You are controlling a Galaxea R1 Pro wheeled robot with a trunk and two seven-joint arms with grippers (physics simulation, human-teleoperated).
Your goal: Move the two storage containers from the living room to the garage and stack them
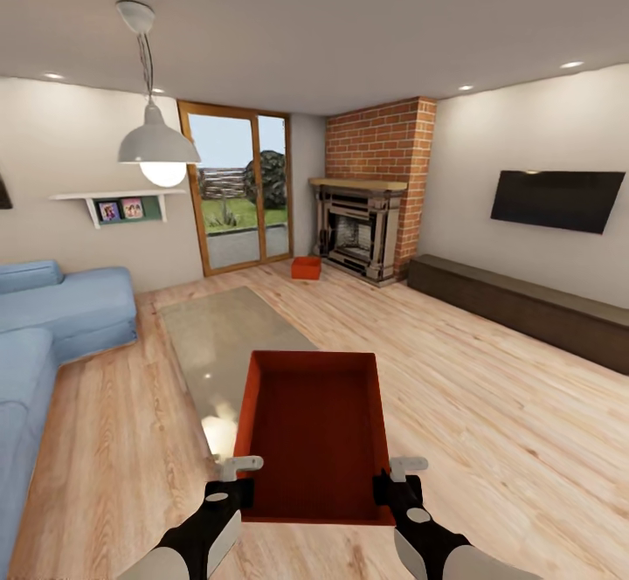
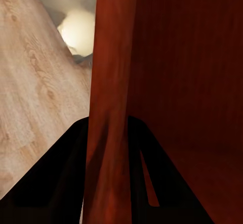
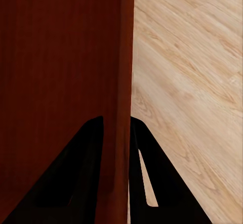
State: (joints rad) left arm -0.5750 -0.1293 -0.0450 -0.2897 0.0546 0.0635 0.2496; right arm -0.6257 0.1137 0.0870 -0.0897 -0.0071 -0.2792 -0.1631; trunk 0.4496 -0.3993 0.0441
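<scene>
An orange-red lidless storage container is held up in front of me over the wood-plank floor of the living room. My left gripper is shut on its left wall, one dark finger on each side. My right gripper is shut on its right wall, and its fingers straddle the wall the same way. A second storage container sits on the floor far ahead, between the glass doors and the brick fireplace.
A grey glass-topped low table lies just beyond the held container, slightly left. A blue sofa fills the left side. A dark low bench runs along the right wall under a TV. A pendant lamp hangs at upper left.
</scene>
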